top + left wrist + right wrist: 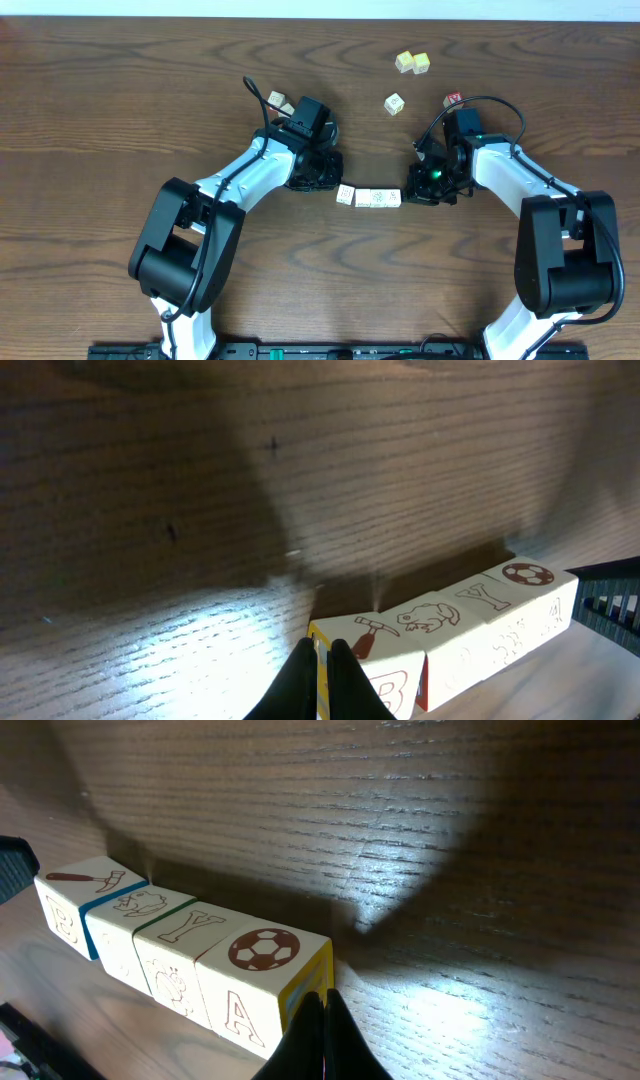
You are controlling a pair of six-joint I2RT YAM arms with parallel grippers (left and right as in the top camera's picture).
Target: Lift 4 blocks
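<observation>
Four whitish blocks (372, 198) lie end to end in a short row between my two grippers. The left gripper (332, 188) is shut, its closed tips (322, 650) close to the yellow-edged end face of the block with the hammer and B (375, 660). The right gripper (408, 193) is also shut, its tips (322, 1002) against the yellow-edged end of the football and A block (255, 975). The frog and Y blocks (170, 925) sit between them. The row rests on the table.
Two yellow-tinted cubes (412, 63) lie at the back. A lone pale cube (394, 103) and a red-lettered cube (453, 99) are nearer the right arm. Two more cubes (280, 102) sit behind the left arm.
</observation>
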